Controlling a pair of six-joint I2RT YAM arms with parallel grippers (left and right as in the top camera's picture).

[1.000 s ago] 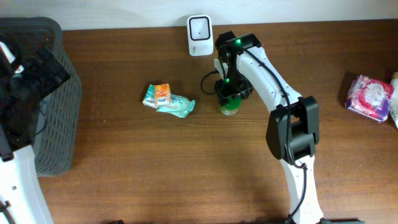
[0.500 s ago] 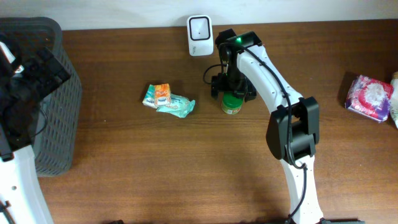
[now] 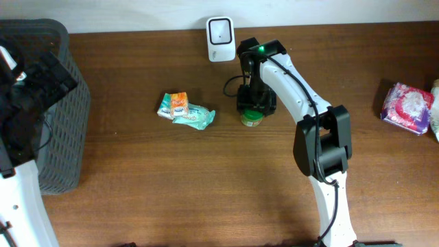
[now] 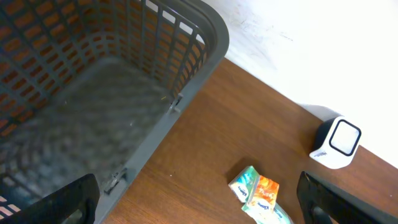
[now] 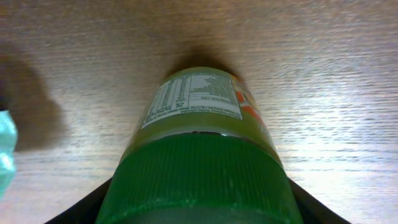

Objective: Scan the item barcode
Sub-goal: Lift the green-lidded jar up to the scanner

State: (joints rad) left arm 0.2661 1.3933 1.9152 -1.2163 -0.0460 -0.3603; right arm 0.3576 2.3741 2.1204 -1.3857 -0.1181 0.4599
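Note:
A jar with a green ribbed lid and a nutrition label fills the right wrist view, lid towards the camera and base towards the table. My right gripper is shut on the jar at its lid, with a black finger pressed against each side. The white barcode scanner stands at the table's back edge, up and left of the jar. My left gripper hangs open and empty over the rim of the grey basket, far from the jar.
Teal and orange tissue packs lie left of the jar. The grey basket takes up the far left. A pink package sits at the right edge. The scanner and tissue packs also show in the left wrist view.
My right gripper opened around the jar half a second ago and has shut on it again. The jar has shifted slightly left. The left arm has not moved.

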